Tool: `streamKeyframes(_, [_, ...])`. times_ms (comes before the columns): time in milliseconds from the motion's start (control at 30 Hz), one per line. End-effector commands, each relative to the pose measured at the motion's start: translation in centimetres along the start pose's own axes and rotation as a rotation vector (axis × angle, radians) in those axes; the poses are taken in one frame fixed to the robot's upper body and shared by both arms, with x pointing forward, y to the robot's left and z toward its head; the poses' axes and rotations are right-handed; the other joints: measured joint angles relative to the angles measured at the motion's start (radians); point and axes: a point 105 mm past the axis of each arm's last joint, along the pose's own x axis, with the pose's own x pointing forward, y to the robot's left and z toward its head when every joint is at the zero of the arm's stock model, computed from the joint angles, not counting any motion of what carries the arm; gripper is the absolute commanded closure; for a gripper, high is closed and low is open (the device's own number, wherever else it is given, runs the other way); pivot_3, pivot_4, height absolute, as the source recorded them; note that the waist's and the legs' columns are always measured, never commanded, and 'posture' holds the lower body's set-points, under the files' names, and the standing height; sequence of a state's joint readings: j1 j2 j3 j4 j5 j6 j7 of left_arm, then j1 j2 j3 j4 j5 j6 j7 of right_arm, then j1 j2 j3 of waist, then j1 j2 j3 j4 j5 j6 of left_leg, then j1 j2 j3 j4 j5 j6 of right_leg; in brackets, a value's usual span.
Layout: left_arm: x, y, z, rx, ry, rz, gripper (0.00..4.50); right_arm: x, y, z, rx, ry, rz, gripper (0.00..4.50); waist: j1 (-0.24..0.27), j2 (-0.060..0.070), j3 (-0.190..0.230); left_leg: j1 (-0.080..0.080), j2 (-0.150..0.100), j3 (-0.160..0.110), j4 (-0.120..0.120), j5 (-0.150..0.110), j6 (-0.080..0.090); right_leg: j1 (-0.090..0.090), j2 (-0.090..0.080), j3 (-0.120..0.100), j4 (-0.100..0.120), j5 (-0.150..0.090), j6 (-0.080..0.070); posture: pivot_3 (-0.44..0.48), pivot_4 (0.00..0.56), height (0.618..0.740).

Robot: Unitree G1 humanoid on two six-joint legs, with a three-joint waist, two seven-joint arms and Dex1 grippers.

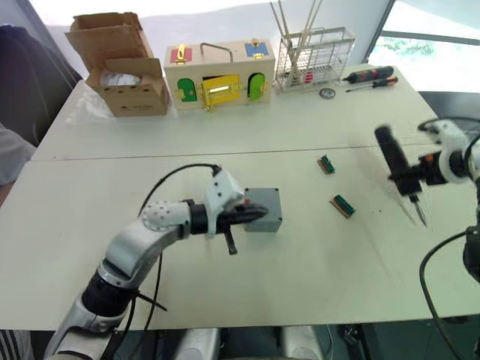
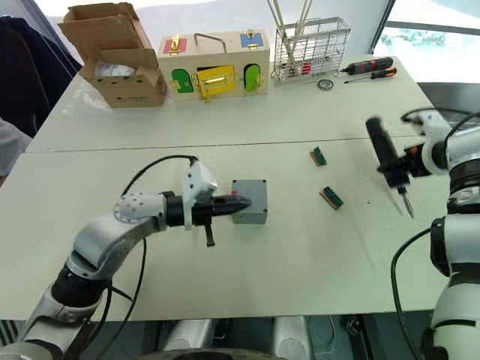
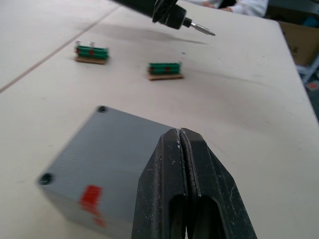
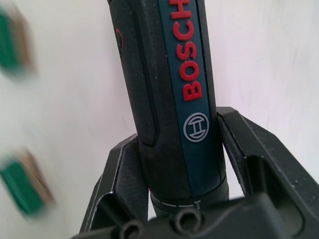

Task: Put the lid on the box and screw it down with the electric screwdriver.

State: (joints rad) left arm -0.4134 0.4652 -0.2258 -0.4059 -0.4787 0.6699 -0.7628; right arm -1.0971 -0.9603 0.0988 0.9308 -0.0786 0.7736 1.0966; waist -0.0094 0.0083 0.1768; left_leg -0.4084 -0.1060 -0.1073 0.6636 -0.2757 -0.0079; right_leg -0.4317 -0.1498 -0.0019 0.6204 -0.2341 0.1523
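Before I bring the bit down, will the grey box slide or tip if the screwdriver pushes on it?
Sliding seems likelier than tipping. The box is squat and sits flat on the smooth table, so tipping looks unlikely. It looks like light, rigid plastic, so a sideways push could move it. The left tool, shut, sits at its side near the red mark and may brace it.

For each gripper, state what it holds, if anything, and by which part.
The right gripper clamps the electric screwdriver around its black body, bit pointing down. The left gripper is shut on nothing, beside the box.
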Motion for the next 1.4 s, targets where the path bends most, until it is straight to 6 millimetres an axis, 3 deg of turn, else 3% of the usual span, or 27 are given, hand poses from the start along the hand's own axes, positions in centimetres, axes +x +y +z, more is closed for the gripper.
streamKeyframes(33, [-1.1,2.2,1.5,-0.054,-0.107,0.076,4.5,-3.7,2.1,6.7,-0.047,-0.452,0.006,2.57,-0.001,0.0,0.0,0.0,0.001,0.0,0.0,0.0,0.0,0.0,0.0,0.0,0.0,0.0,0.0,0.0,0.15,0.74])
streamKeyframes(100, [-1.3,2.6,1.2,-0.07,-0.093,0.083,4.5,-5.9,6.0,9.4,-0.082,-0.815,0.013,2.57,-0.005,-0.003,0.0,0.0,0.001,-0.002,0.0,0.0,0.0,0.001,0.0,-0.001,0.0,0.0,0.0,0.0,0.15,0.74])
streamKeyframes(167, [-1.2,2.4,1.2,-0.076,-0.086,0.075,4.5,-7.8,8.5,9.6,-0.033,-1.053,-0.015,2.57,-0.006,-0.001,-0.001,0.0,0.002,0.001,0.003,0.0,-0.001,-0.001,0.0,-0.001,0.005,0.0,0.0,0.0,0.15,0.74])
streamKeyframes(233, [-1.3,2.5,1.3,-0.079,-0.087,0.076,4.5,-7.5,10.9,9.1,0.006,-1.119,-0.024,2.57,0.002,-0.001,-0.001,0.0,0.001,0.0,0.003,0.001,-0.002,-0.002,0.0,0.0,0.01,0.0,0.0,0.0,0.15,0.74])
streamKeyframes(367, [-0.9,2.4,1.3,-0.078,-0.08,0.084,4.5,-6.4,17.4,8.0,0.083,-1.18,0.173,2.57,0.022,-0.001,-0.001,0.0,-0.002,-0.002,0.005,0.001,-0.002,-0.001,-0.001,0.0,0.011,0.0,0.0,0.0,0.15,0.74])
streamKeyframes(433, [-0.7,2.4,1.1,-0.075,-0.066,0.091,4.5,-6.2,18.8,7.5,0.16,-1.197,0.24,2.57,0.019,-0.001,-0.001,0.0,-0.001,-0.003,0.005,0.001,-0.002,-0.001,-0.001,0.0,0.011,0.0,0.0,0.0,0.15,0.74])
streamKeyframes(633, [0.5,2.6,-0.2,-0.079,-0.047,0.137,4.5,-4.7,21.0,5.8,0.178,-1.173,0.265,2.57,0.018,-0.001,-0.001,0.001,-0.001,-0.003,0.005,0.002,-0.002,-0.001,0.0,0.0,0.011,0.0,0.0,0.0,0.15,0.74])
streamKeyframes(833, [1.3,1.6,-1.1,-0.075,-0.02,0.108,4.5,-4.5,21.3,5.5,0.179,-1.176,0.262,2.57,-0.004,-0.001,-0.001,0.001,-0.001,-0.003,0.003,0.002,-0.002,-0.002,0.0,0.0,0.012,0.0,0.0,0.0,0.15,0.74])
streamKeyframes(1100, [1.4,1.7,-3.1,-0.091,0.034,0.122,4.5,-4.2,22.7,5.0,0.152,-1.148,0.318,2.57,-0.004,-0.001,-0.001,0.001,-0.001,-0.003,0.002,0.002,-0.002,-0.002,0.0,0.0,0.011,0.0,0.0,0.0,0.15,0.74])
streamKeyframes(1400, [1.9,1.4,-3.0,-0.088,0.022,0.108,4.5,-3.5,23.1,4.4,0.131,-1.122,0.31,2.57,-0.002,-0.001,-0.001,0.001,-0.001,-0.003,0.003,0.002,-0.002,-0.002,0.0,0.0,0.011,0.0,0.0,0.0,0.15,0.74])
